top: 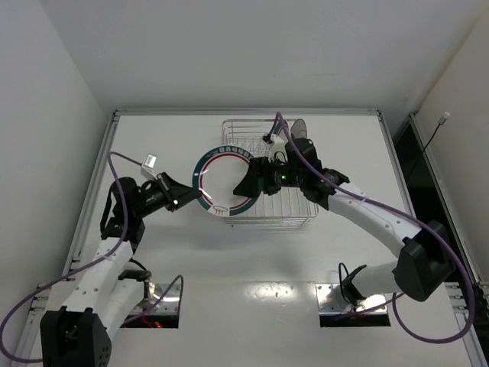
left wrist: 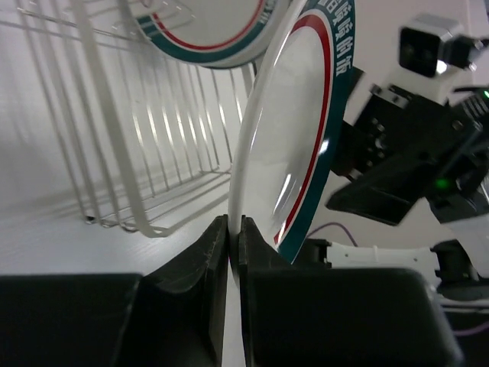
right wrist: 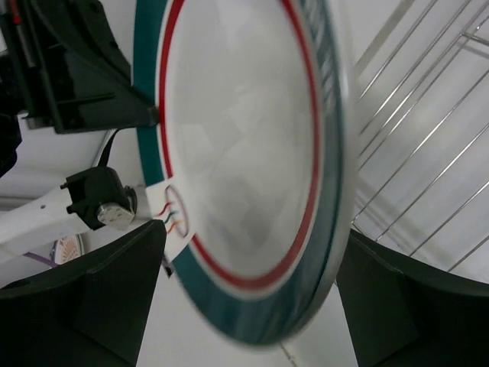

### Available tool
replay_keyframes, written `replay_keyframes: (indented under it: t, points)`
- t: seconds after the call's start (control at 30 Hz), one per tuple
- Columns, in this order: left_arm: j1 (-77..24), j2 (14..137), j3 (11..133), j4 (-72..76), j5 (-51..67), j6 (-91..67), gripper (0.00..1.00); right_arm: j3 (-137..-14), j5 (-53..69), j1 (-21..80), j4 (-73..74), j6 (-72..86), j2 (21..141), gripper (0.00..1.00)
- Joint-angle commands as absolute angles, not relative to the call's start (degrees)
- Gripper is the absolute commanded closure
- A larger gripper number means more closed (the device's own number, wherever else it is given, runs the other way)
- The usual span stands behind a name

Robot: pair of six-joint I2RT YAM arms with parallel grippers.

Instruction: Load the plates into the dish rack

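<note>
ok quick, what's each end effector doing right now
Left end effector: shut on the plate rim.
Right end effector: open, straddling the same plate.

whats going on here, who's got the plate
The left gripper is pinched shut on the rim of a white plate with teal and red rings, holding it at the near left corner of the wire dish rack. The right gripper sits at the plate's opposite side with its fingers spread open, not gripping it. The plate is not yet set down among the rack's wires.
</note>
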State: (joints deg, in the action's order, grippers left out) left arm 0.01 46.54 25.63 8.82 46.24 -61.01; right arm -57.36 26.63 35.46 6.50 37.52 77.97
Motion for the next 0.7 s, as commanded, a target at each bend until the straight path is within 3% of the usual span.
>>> replay_keyframes:
  t: [0.0,0.1,0.2,0.23,0.3,0.33,0.37,0.47,0.67]
  points:
    - [-4.65,46.40,28.29,18.80,44.30,-66.36,1.00,-58.97,29.70,33.84,2.38,37.79,78.49,0.16]
    - [-9.66,48.42,29.61,20.13,42.37,-67.68,1.00,-58.45,31.90,32.70,0.97,38.41,78.49,0.27]
    - [-12.04,50.00,31.46,20.13,41.84,-66.81,1.00,-59.06,33.22,31.47,1.58,37.62,77.96,0.51]
    - [-12.74,50.71,32.94,19.17,41.84,-66.01,1.00,-59.58,33.22,30.59,3.06,36.92,77.96,0.69]
    - [-12.74,51.50,36.88,11.81,39.91,-60.93,0.84,-60.64,33.22,29.19,6.04,35.43,76.39,0.86]
    - [-12.74,52.46,38.57,8.21,38.77,-58.56,0.71,-60.64,32.35,28.66,7.20,34.90,75.85,0.88]
    - [-12.74,53.17,40.50,0.34,36.06,-53.23,0.49,-61.43,30.95,28.13,8.34,34.28,75.33,0.88]
    - [-11.52,56.93,48.23,-15.22,29.40,-42.06,0.26,-64.76,25.43,26.46,15.01,30.86,74.10,0.90]
    - [-9.23,61.87,57.39,-33.02,12.50,-30.34,0.24,-74.25,3.11,25.31,30.13,25.22,74.87,1.00]
